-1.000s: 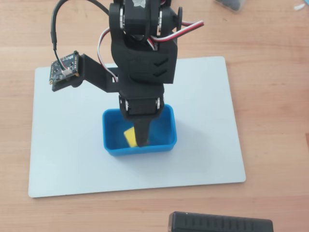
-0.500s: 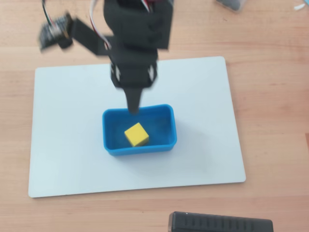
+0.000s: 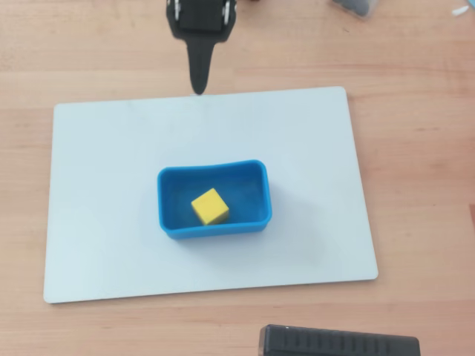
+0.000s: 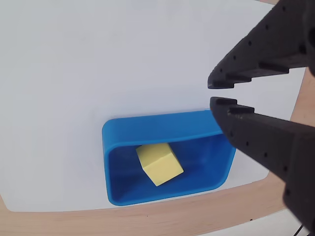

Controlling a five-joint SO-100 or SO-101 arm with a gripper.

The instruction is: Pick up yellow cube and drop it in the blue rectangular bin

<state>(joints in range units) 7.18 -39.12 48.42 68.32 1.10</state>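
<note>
The yellow cube (image 3: 210, 206) lies inside the blue rectangular bin (image 3: 171, 222), resting on its floor and turned a little askew. The bin stands near the middle of a white board. In the wrist view the cube (image 4: 159, 163) sits in the bin (image 4: 147, 120) at the lower centre. My gripper (image 3: 198, 87) is at the board's far edge in the overhead view, well away from the bin. It holds nothing. In the wrist view the gripper (image 4: 210, 93) enters from the right, its jaws nearly together with only a thin gap at the tips.
The white board (image 3: 111, 185) lies on a wooden table (image 3: 415, 185) and fills most of the wrist view (image 4: 98, 49). A black ribbed object (image 3: 338, 343) sits at the near table edge. A dark item (image 3: 356, 6) lies at the top right.
</note>
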